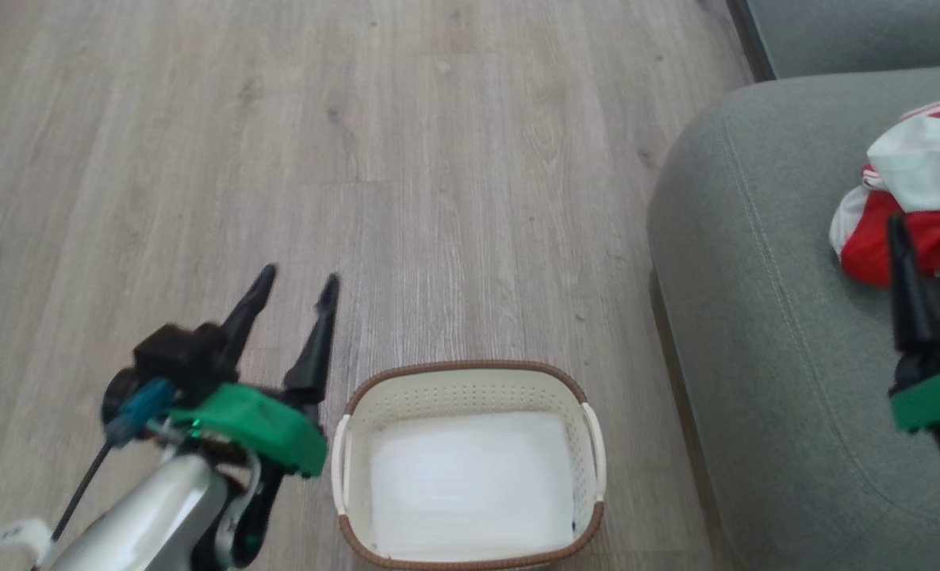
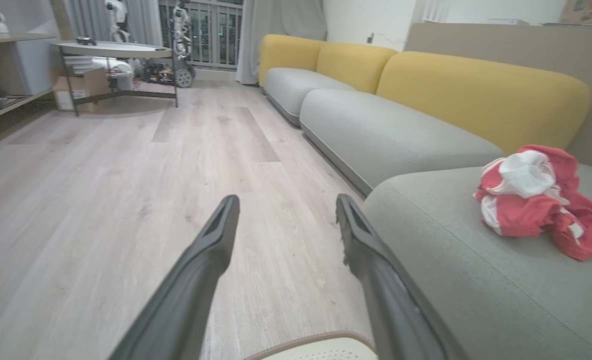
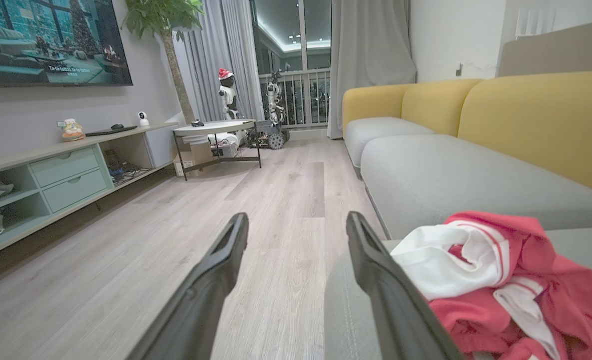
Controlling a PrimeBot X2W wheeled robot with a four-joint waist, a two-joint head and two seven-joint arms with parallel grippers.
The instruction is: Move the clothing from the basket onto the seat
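Clothing (image 1: 926, 170) sits bunched, axis unclear, on seat (image 1: 763, 333); left gripper (image 1: 299, 277), right gripper (image 3: 296, 217) wide.

The only text that can be read stands on the television screen (image 3: 51, 40), far ahead and up to the left of the right gripper (image 3: 296, 217). A white subtitle line low on its picture seems to read "Ta-ta-tattoo ta-ta-tattoo". A smaller line beneath it is too blurred to read. Far ahead and left of the left gripper (image 2: 287, 199), a cardboard box (image 2: 78, 89) under the round table (image 2: 111, 49) carries a pale label, too small to read. Behind that gripper, a white tag (image 1: 13, 538) by the forearm (image 1: 144, 523) bears blurred dark marks.
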